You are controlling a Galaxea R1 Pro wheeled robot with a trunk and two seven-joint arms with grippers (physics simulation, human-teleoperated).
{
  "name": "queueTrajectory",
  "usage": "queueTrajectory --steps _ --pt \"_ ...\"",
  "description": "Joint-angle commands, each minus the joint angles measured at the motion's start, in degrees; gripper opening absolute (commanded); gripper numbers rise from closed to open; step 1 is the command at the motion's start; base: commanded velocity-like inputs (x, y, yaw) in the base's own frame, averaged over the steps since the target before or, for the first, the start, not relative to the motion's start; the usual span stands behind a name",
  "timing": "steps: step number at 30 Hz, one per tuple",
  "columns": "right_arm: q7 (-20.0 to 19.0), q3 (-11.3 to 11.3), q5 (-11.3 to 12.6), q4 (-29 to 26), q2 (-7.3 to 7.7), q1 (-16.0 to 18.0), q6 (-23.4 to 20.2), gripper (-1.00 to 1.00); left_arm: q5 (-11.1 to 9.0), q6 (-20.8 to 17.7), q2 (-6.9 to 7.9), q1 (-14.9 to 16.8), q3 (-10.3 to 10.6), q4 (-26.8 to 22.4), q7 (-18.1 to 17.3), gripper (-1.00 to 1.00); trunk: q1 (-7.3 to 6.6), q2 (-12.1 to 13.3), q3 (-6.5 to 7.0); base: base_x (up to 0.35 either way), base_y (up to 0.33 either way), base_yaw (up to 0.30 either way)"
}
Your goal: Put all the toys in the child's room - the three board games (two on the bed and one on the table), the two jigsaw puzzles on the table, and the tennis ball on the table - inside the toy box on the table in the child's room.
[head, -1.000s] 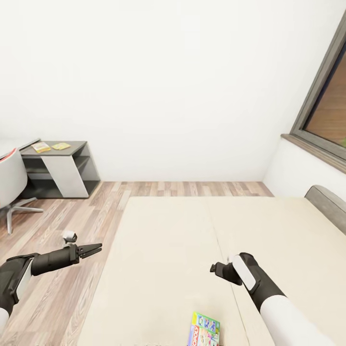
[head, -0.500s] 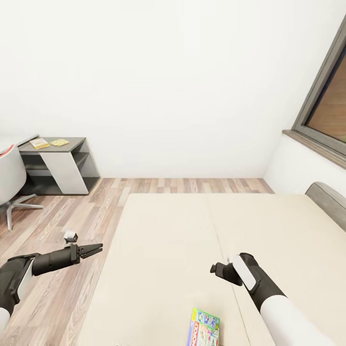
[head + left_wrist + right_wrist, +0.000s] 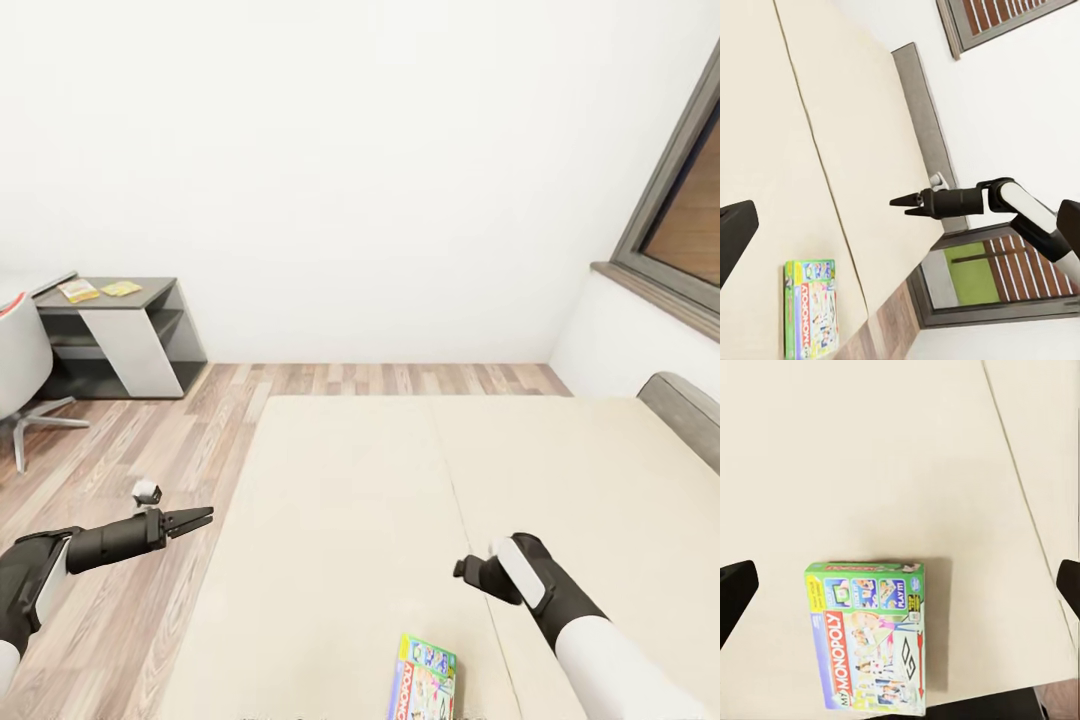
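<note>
One board game, a green box with a red MONOPOLY banner, lies flat on the bed near its front edge. My right gripper hovers over the mattress just beyond and to the right of it, open, and the box shows between its wide-spread fingers. My left gripper hangs over the wood floor beside the bed, open and empty. Two jigsaw puzzles lie on the dark grey surface of the table at the far left. The toy box and the tennis ball are out of view.
A white swivel chair stands by the table at the left edge. The grey headboard and a grey-framed window are to the right. Wood floor runs between table and bed. The left wrist view shows the box and my right arm.
My right gripper has moved a little to the right and nearer to me above the mattress. The camera has shifted slightly. The left arm and the box have stayed put.
</note>
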State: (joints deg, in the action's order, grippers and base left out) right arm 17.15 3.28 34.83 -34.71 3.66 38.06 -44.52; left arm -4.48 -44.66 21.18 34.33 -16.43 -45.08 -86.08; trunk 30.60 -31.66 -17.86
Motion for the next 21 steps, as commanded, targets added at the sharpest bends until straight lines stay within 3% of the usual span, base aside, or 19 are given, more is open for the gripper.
queueTrajectory --steps 1,17,21 --pt "0.50 0.36 0.60 0.07 0.10 0.20 -0.11 1.00 0.00 -0.60 0.02 0.04 -0.01 -0.01 -0.21 1.00 0.02 -0.09 -0.19 0.000 0.000 0.000" --pt "-1.00 0.48 0.91 0.67 0.13 1.18 -0.62 1.00 -0.32 -0.48 -0.15 0.02 -0.09 -0.61 -0.79 1.00 0.02 -0.09 -1.70 0.000 0.000 0.000" --pt "-4.97 0.48 1.01 0.63 0.19 1.21 -0.92 1.00 -0.53 -0.73 -2.29 -0.20 1.00 -4.24 -1.49 1.00 0.02 -0.09 -2.08 0.000 0.000 0.000"
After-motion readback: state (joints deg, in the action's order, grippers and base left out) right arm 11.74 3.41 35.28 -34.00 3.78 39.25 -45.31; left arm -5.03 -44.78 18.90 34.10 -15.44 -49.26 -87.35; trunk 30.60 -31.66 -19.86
